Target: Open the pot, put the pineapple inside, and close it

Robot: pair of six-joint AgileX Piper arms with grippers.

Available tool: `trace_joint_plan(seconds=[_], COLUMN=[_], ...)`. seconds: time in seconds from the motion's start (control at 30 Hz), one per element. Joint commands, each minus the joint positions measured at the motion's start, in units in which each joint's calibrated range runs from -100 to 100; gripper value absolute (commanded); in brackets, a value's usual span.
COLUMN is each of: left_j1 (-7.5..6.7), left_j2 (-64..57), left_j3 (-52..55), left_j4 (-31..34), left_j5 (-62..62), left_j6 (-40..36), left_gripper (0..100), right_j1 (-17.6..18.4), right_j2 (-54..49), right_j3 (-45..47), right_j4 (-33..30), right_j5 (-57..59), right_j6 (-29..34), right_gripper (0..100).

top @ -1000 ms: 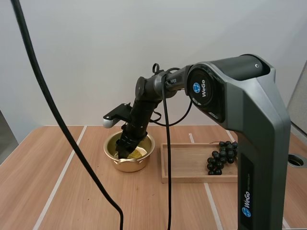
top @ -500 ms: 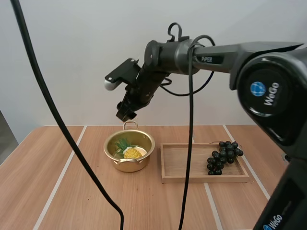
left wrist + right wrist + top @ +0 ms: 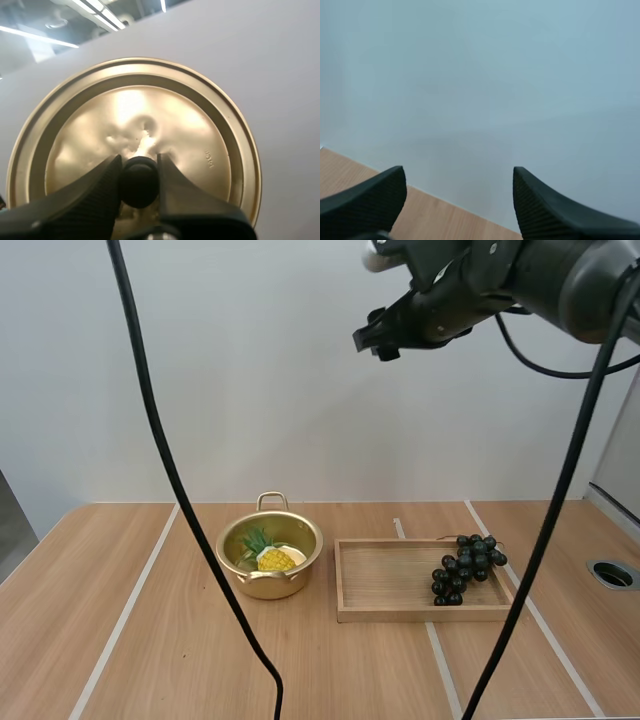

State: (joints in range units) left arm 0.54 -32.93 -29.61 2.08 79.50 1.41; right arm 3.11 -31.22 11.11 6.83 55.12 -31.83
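Pineapple (image 3: 275, 559) lies inside the pot (image 3: 262, 586), leaves toward 10 o'clock. The pot stands open on the table (image 3: 150, 660). A wooden tray (image 3: 385, 612) sits just beside it at 3 o'clock, with the grapes (image 3: 467, 565) at the tray's 3 o'clock end. Step in hand, by my reading: opening and loading are done, closing remains. Right gripper (image 3: 378, 342) hangs high, toward 1 o'clock from the pot and well apart from it. In its wrist view the fingers (image 3: 540, 210) stand wide apart with nothing between them. Left gripper (image 3: 139, 161) pinches the black knob (image 3: 138, 182) of the lid (image 3: 205, 125), one finger at the knob's 9 o'clock, the other at its 3 o'clock. Behind the lid is wall (image 3: 280, 75), not table, so I judge it is not yet over the pot. Next move calls for carrying the lid above the pot, levelling it, centring it on the rim and lowering until it seats. Only then do I release the knob, and the right arm should keep out of that path. Against the frame half a second back: the right gripper then hung just above the pot's 12 o'clock handle. Now it is far higher and swung toward 3 o'clock. Pineapple, pot, tray and grapes are unmoved.
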Motion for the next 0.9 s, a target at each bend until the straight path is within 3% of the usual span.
trace_joint_plan(seconds=[0.0,0.17,0.33,0.5,0.67,0.87], left_j1=[-0.06,-0.06,-0.06,-0.06,-0.06,-0.16], left_j2=[1.7,2.0,2.0,2.0,2.1,6.4], left_j3=[3.4,15.3,29.0,44.2,56.7,61.4], left_j4=[-6.0,-13.6,-15.6,-17.0,-23.2,-27.9], left_j5=[2.1,-3.9,-12.0,-22.7,-33.4,-29.3], left_j6=[4.7,7.5,9.5,11.9,17.6,24.1], left_gripper=[0,0,0,0,0,0], right_j1=[-2.5,-3.7,-3.7,-3.7,-3.7,-3.7], right_j2=[-5.6,-13.1,-17.7,-19.1,-19.1,-19.5], right_j3=[-0.1,-0.1,-0.1,-0.1,-0.1,-0.1], right_j4=[-0.3,-1.7,-3.4,-4.9,-7.8,-8.1], right_j5=[-2.3,-2.3,-3.6,-2.0,0.8,2.5], right_j6=[0.7,0.5,0.5,2.0,3.2,3.2], right_gripper=[100,100,100,100,100,100])
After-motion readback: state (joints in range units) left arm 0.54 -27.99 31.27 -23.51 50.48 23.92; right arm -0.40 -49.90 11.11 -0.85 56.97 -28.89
